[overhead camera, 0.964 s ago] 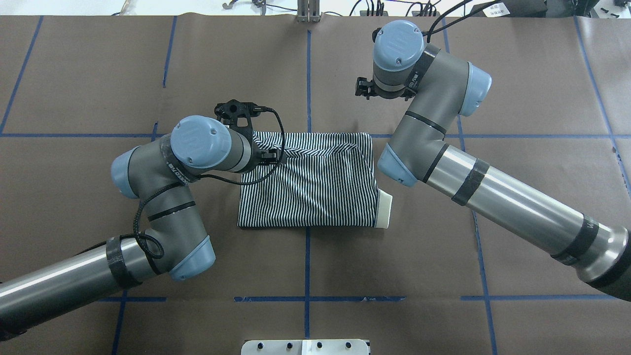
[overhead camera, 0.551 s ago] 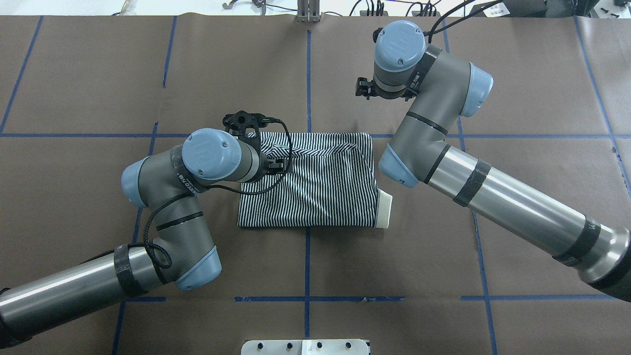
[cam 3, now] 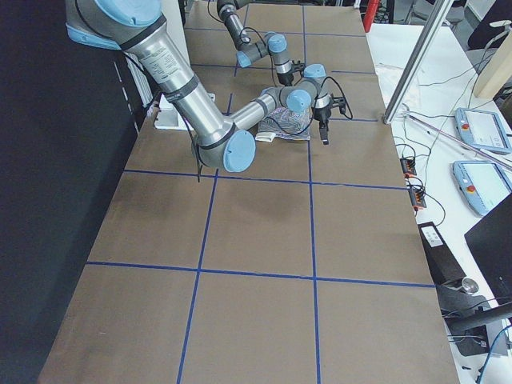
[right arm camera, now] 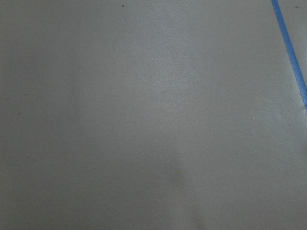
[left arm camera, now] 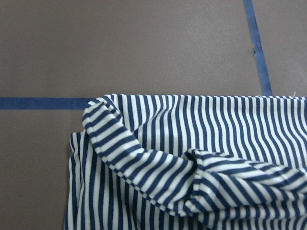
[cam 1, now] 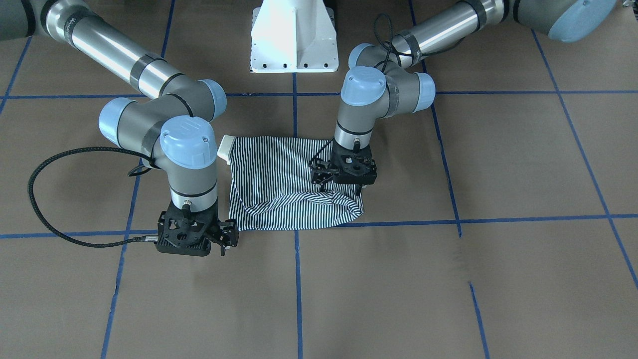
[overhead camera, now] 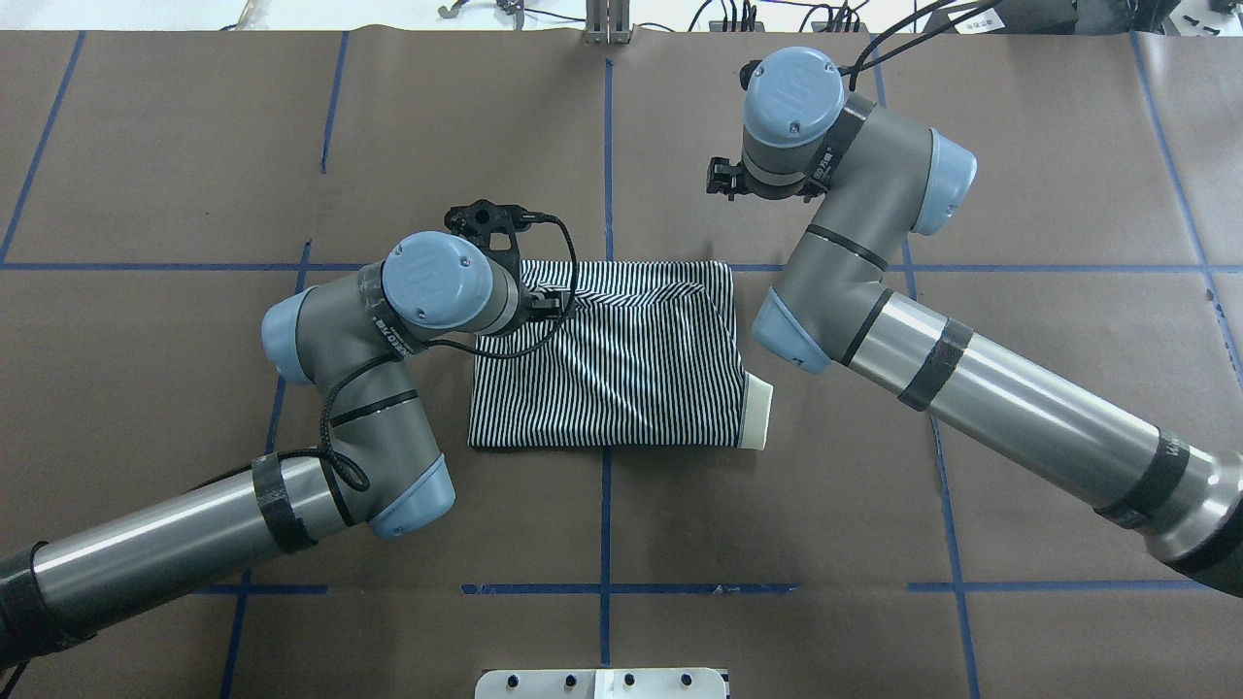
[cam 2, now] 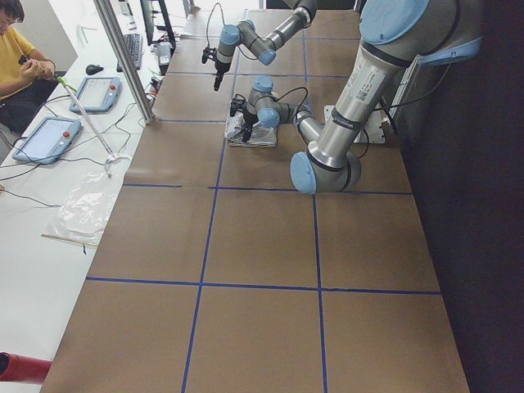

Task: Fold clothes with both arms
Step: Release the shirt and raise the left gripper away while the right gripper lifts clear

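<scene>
Overhead exterior view: a table [overhead camera: 146,146] covered in brown paper, marked into squares by blue tape [overhead camera: 607,146]. The right arm [overhead camera: 971,388] reaches in from its side, elbow bent, wrist turned down. The left arm [overhead camera: 359,427] does the same from the other side, with a black cable [overhead camera: 544,330] looping off its wrist.

The shirt [overhead camera: 631,369] lies mid-table between the arms, folded to a rough rectangle. It straddles the centre tape line, and its far edge runs along a cross line. At the robot's base stands a white pedestal [cam 1: 294,37].

The left gripper [overhead camera: 546,301] sits over the shirt's far left corner, where the left wrist-mounted view shows a fold of striped cloth rolled over and bunched. Its fingers are parted, not pinching cloth.

The right gripper [cam 1: 228,242] hangs over bare paper off the shirt's far right corner, clear of the cloth. Its fingers look parted and hold nothing.

The cream collar [overhead camera: 757,413] pokes out at the shirt's near right corner, flat on the paper.
</scene>
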`<action>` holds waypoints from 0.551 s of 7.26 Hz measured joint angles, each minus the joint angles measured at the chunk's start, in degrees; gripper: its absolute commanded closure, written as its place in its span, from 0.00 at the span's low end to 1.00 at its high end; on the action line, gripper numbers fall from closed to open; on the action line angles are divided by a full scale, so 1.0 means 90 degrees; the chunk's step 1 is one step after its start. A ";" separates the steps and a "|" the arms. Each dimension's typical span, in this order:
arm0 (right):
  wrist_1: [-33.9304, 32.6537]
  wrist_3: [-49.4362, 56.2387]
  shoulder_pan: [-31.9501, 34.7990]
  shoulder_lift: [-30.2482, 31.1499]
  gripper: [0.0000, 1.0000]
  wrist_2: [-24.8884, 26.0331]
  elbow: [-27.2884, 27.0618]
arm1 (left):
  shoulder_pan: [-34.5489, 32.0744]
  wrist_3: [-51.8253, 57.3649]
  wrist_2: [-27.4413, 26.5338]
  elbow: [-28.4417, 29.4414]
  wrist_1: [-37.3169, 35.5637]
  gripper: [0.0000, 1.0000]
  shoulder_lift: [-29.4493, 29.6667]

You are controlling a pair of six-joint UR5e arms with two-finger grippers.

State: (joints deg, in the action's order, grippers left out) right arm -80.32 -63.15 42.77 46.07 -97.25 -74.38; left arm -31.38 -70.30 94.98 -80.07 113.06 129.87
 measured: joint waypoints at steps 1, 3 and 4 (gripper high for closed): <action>0.0074 0.0001 -0.0009 0.0048 0.00 0.0006 -0.0001 | -0.0181 0.0058 -0.0005 0.0277 0.0025 0.00 0.0112; 0.0429 0.0002 -0.0029 0.0217 0.00 0.0009 0.0001 | -0.0581 0.0412 -0.0002 0.0864 0.0082 0.00 0.0280; 0.0509 -0.0008 -0.0032 0.0245 0.00 -0.0005 -0.0023 | -0.0811 0.0711 0.0018 0.1002 0.0100 0.00 0.0301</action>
State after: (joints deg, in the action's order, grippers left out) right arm -75.74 -63.22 42.49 48.28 -97.30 -74.58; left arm -38.68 -63.91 95.14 -71.04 113.96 132.58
